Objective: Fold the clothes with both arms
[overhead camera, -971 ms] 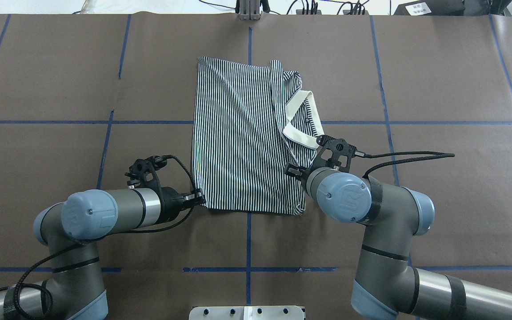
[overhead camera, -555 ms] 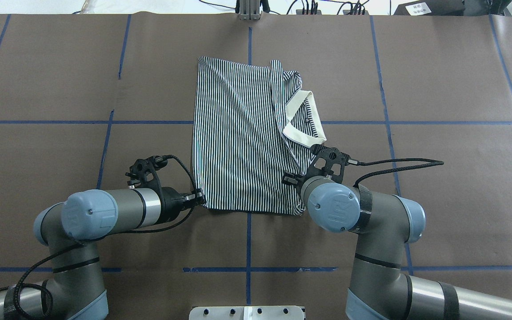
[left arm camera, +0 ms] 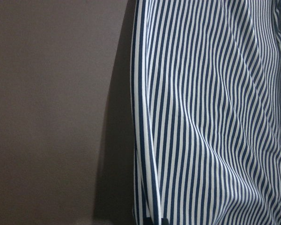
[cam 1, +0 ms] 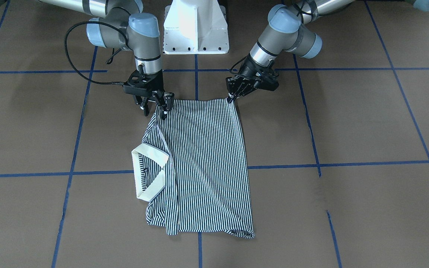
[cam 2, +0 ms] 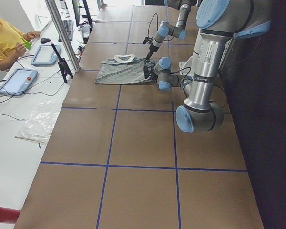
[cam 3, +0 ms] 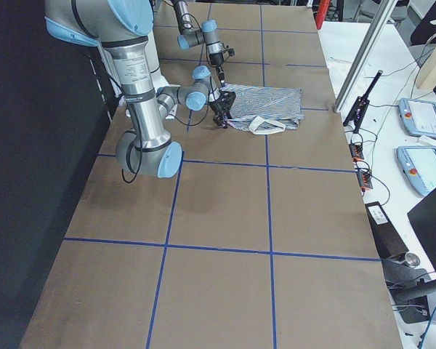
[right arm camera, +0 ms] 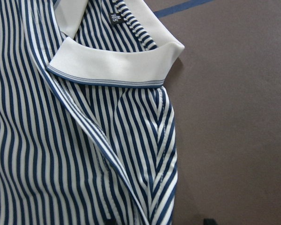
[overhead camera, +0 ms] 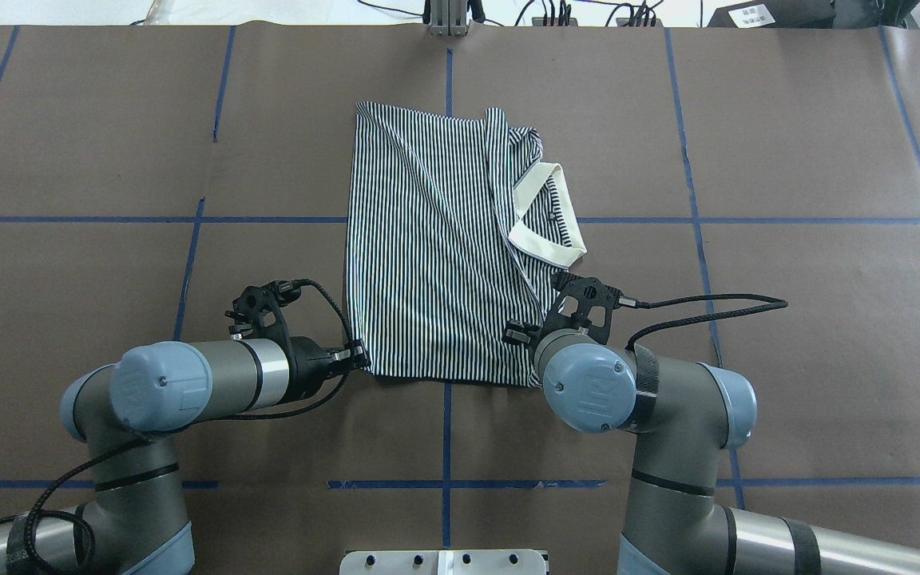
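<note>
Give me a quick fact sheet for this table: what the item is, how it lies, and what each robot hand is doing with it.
item: striped polo shirt with a cream collar
lay: flat on the brown table, folded into a narrow rectangle, collar on the robot's right side
left gripper: at the shirt's near left corner, looks shut on it
right gripper: open, over the near right corner, not gripping yet
</note>
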Action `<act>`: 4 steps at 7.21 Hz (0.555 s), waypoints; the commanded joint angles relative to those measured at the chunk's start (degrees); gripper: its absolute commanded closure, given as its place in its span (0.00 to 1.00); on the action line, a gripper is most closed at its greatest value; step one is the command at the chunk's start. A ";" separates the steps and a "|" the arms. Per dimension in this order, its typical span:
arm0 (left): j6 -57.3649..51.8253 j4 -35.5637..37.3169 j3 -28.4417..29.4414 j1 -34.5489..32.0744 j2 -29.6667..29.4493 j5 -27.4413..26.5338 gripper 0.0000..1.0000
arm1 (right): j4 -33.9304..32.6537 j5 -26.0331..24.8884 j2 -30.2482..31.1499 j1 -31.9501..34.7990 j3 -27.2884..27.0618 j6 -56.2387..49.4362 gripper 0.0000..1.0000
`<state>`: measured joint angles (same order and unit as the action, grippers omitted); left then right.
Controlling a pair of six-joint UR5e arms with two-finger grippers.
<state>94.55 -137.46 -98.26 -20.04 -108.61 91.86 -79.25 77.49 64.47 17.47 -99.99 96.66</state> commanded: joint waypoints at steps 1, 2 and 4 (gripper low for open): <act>0.02 0.00 0.00 0.09 -0.03 -0.01 1.00 | -0.20 0.03 -0.13 -0.07 -0.46 -0.07 0.97; 0.02 0.00 0.00 0.09 0.06 -0.01 1.00 | -0.20 0.03 -0.13 -0.07 -0.47 -0.07 1.00; 0.02 0.00 0.00 0.09 -0.03 -0.10 1.00 | -0.20 0.03 -0.05 0.02 -0.73 -0.07 1.00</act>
<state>94.57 -137.46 -98.26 -19.95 -108.57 91.79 -79.45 77.52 64.36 17.42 -100.52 96.59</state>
